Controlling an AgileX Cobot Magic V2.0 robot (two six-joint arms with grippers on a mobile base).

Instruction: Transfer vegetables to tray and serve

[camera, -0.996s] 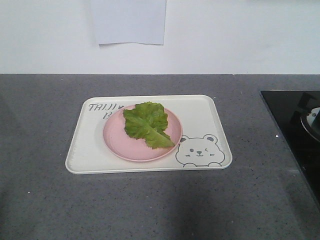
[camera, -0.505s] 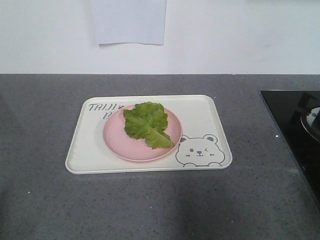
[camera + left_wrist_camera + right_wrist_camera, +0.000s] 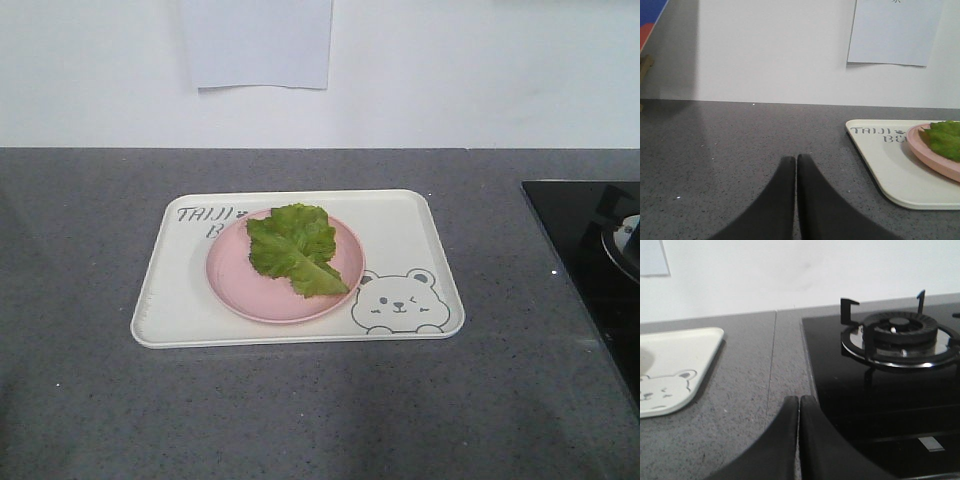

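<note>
the lettuce leaf (image 3: 294, 248) lies flat on the round pink plate (image 3: 232, 272), and the plate sits inside the cream-white tray (image 3: 400, 226), left of the printed bear face (image 3: 399, 301) and partly covering the grey "taiji" lettering (image 3: 203, 214). so the leaf is carried by the tray only through the plate; judged from this, the transfer looks done or nearly done, and what remains is likely lifting the tray by its rim to serve it.

the left gripper (image 3: 796, 161) has its jaws pressed together with nothing between them, resting low over bare worktop (image 3: 90, 400). the tray's near corner is ahead and to the right of these jaws, well apart. the right gripper (image 3: 799, 401) is likewise closed and empty, sitting at the seam where the worktop meets the black gas hob (image 3: 880, 385); the tray's bear corner is ahead and to the left of its jaws, the burner (image 3: 900, 332) ahead and to the right. the two arms seem parked either side of the tray, leaving it unobstructed, perhaps ready for a two-sided lift.

the leaf is bright green and crinkly, broad at the far end and narrowing to a pale midrib at the near-right end. it looks thin and limp, lying within the plate's rim.
</note>
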